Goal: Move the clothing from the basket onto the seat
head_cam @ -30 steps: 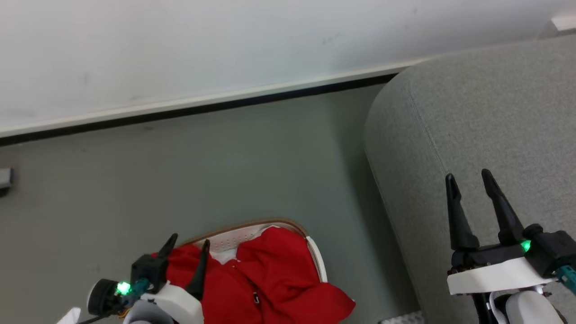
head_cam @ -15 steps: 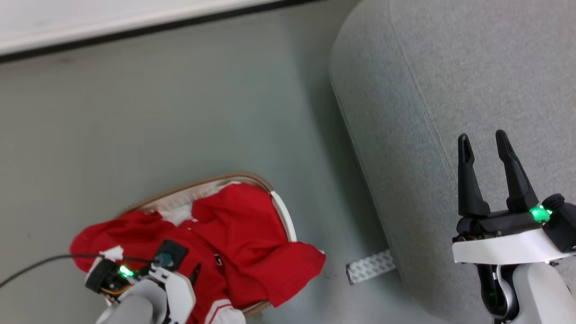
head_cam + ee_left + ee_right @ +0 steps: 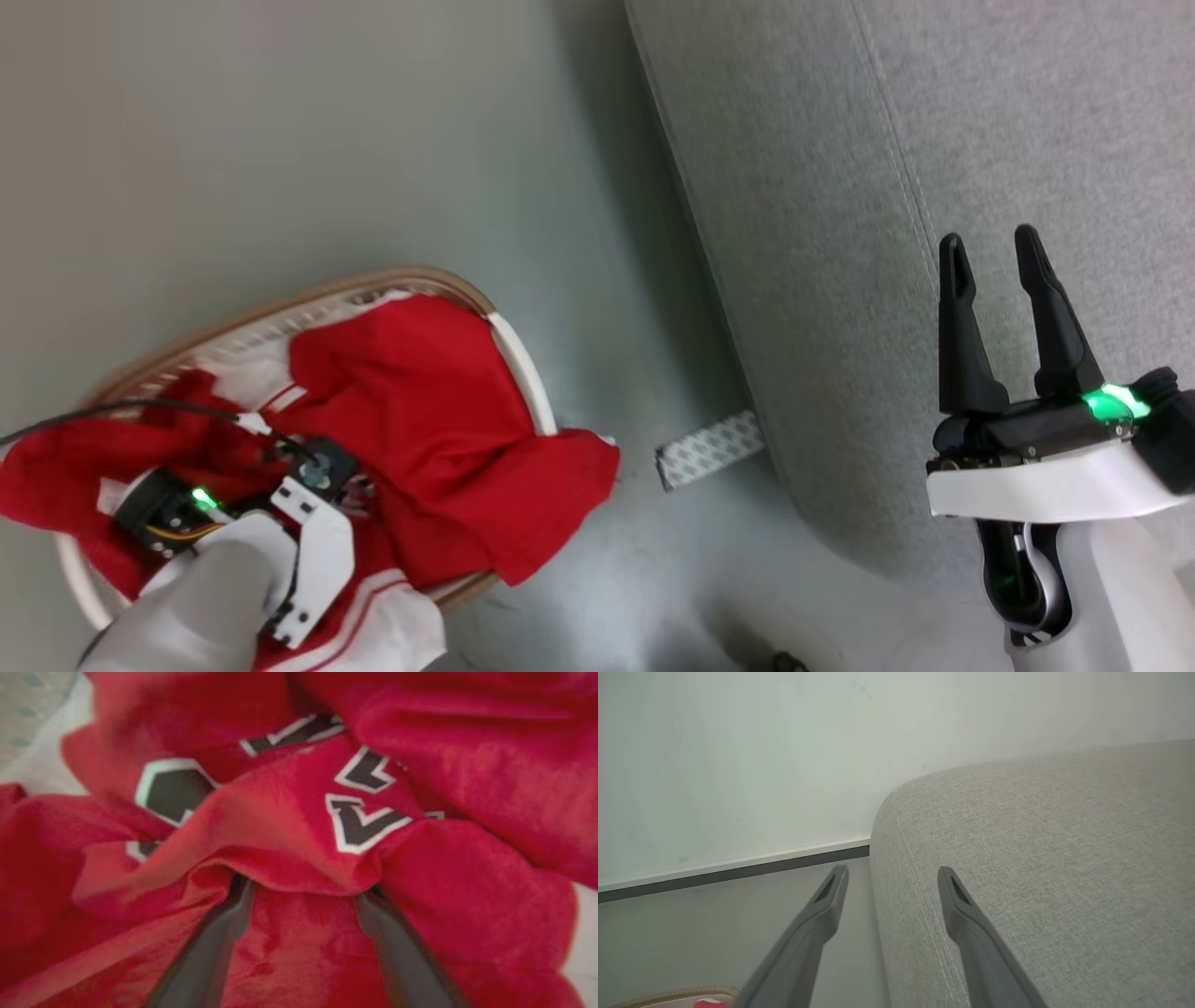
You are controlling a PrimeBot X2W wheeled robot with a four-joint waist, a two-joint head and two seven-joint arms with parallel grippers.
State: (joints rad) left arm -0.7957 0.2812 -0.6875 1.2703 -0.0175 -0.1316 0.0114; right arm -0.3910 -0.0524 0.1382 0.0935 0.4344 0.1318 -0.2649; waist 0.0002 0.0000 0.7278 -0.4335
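Grey floor (image 3: pixel 280 140), L pincer (image 3: pixel 303 886) spread, tips under clothing (image 3: pixel 280 826), R pincer (image 3: pixel 988 238) apart, empty, over seat (image 3: pixel 840 187)

Smooth grey-green floor (image 3: pixel 280 140), matt and even in tone, with soft shadows; it takes the left and middle of the head view. One short pale-grey strip with a fine dotted pattern (image 3: pixel 709 452) lies flat on it, right of middle, tilted so its right end sits higher in the view. Material unclear: tape or mesh. Small dark object (image 3: pixel 786 662) on the floor at the view's bottom edge, cut off, not identifiable.

Right wrist view: plain off-white wall (image 3: pixel 738 742), a few faint marks. At its foot a white skirting band (image 3: pixel 738 861) over a thin dark line (image 3: pixel 738 873), meeting the floor.
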